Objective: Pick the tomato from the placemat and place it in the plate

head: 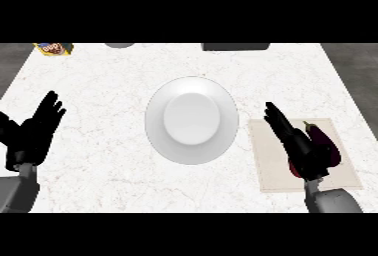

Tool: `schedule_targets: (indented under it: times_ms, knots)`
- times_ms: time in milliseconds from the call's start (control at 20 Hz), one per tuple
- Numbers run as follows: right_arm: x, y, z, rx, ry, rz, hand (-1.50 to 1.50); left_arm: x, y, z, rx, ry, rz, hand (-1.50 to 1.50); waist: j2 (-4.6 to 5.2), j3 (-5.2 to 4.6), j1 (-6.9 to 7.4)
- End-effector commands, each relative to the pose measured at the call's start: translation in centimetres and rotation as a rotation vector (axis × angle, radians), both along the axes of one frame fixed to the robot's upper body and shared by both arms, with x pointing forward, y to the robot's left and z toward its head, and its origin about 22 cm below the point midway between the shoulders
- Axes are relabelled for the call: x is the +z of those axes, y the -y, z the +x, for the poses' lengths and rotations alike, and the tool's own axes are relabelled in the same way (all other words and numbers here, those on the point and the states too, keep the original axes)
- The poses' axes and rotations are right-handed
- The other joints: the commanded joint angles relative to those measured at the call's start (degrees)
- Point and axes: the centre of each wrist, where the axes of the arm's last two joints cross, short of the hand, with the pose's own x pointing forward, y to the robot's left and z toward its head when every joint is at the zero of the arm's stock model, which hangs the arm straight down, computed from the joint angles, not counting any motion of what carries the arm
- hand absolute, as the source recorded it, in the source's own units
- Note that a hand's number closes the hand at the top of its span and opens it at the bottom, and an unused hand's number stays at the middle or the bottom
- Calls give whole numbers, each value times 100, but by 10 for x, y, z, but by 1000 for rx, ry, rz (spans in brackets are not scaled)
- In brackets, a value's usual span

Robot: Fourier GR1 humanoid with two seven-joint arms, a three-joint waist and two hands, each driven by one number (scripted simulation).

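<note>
A white oval plate lies at the counter's middle with nothing on it. To its right is a beige placemat. On the mat rests a dark purple, eggplant-like vegetable with a green stem at its far end; a red tomato shows only a little from under my right hand. My right hand is over the mat, along the vegetable's left side and partly covering it. Its fingers are straight and point away from me, so it is open. My left hand rests open near the left edge, fingers up.
At the counter's far edge stand a yellow and blue packet at the left, a grey object and a dark box. The marble counter ends at dark floor on both sides.
</note>
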Motion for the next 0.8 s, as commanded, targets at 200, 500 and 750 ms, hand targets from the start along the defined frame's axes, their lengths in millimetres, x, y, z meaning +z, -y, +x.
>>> schedule_targets:
  times_ms: [200, 500, 750]
  knots:
    - [44, -56, 19, 379, 258, 60, 150, 71, 42, 27, -243, 339, 150, 0, 149, 80, 298]
    - [-19, -38, -17, 102, 301, -548, 150, 75, 52, 29, -289, 369, 145, 0, 183, 75, 141]
    - [-59, -37, -52, -60, 364, -173, -150, 83, 56, 20, -293, 369, 160, 0, 177, 85, 172]
